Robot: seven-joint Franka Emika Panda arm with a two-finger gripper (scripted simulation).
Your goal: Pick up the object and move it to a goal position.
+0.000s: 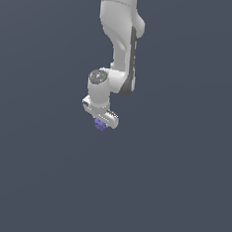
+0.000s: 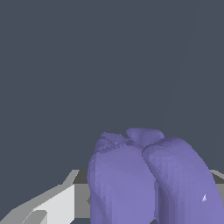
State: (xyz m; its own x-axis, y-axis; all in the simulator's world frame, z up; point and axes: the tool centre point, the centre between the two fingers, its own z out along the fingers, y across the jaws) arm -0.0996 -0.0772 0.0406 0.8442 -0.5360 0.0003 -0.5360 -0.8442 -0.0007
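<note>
The object is a small lumpy purple-blue blob sitting right under the white hand of the arm in the exterior view. My gripper points down and is shut on the object, whose lower part sticks out below the hand. In the wrist view the object fills the near middle as bumpy purple lobes. A grey-white finger shows on one side of it and a sliver of the other finger on the opposite side. The fingertips themselves are hidden behind the blob.
A plain dark grey-blue surface fills both views around the arm. No other objects, containers, edges or goal marker show.
</note>
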